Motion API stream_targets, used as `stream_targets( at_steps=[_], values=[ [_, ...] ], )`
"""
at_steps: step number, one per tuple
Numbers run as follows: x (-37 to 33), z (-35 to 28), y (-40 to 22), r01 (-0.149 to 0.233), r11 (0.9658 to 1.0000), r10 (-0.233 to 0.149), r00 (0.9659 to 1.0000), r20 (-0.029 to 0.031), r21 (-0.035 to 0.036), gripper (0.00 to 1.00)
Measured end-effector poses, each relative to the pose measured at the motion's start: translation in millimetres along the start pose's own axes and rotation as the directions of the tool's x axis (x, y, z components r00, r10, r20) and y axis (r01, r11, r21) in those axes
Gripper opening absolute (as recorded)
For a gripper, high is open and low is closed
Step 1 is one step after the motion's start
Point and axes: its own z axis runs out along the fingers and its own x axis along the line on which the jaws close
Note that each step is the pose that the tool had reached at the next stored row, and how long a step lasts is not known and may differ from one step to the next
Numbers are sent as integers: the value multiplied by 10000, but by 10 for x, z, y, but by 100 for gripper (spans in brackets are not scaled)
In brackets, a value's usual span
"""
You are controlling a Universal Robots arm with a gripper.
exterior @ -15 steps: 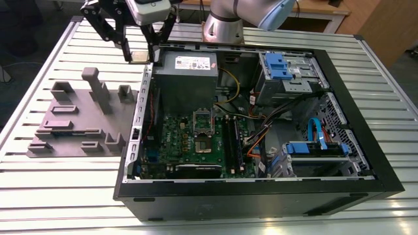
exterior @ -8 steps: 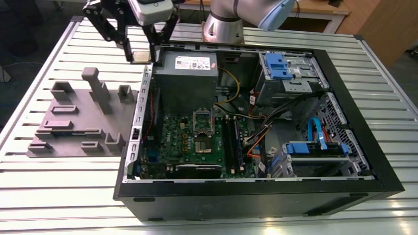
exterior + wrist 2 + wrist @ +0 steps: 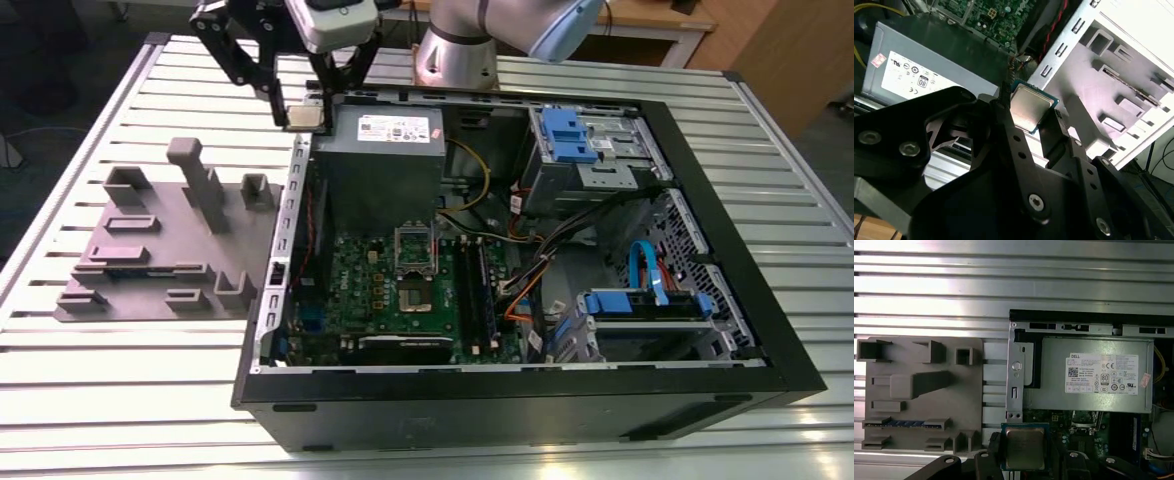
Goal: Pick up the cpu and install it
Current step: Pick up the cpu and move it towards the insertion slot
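1. Silvery metal shows on top of the cpu (image 3: 1030,111). My hand (image 3: 307,120) is closed just to the chip's width, with the black fingers (image 3: 1009,131) pressing on two opposite edges.
2. In the exterior view the cpu hangs in the air, over the case's far corner on that view's left, just beside the power supply (image 3: 384,150).
3. The power supply carries a white label (image 3: 1102,373) with dense print, marks and a small square code. A little pink sticker sits near one end of it. I am not reading any of it out.
4. The case (image 3: 507,400) lies open on the slatted metal tabletop (image 3: 107,380). Inside it are the power supply, a green board (image 3: 400,300), blue drive brackets (image 3: 567,135) and loose cables.
5. The socket (image 3: 416,270) on the board has its frame around a dark centre.
6. A grey fixture (image 3: 147,250) rests on the tabletop beside the case, on the exterior view's left. One of its slots holds a thin strip with a blue edge (image 3: 901,424).
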Motion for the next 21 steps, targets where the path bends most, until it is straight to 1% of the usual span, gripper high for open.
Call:
stream_targets(
  at_steps=[14, 15, 17, 21],
  values=[
    [-307, -5, -6, 2, 10000, -2, 10000, 0, 0, 47],
    [-325, -5, -6, 1, 10000, -1, 10000, 0, 1, 47],
    [-333, -5, -7, 0, 10000, 0, 10000, 1, -1, 47],
    [-402, -6, -7, 0, 10000, 0, 10000, 0, 0, 47]
  ],
)
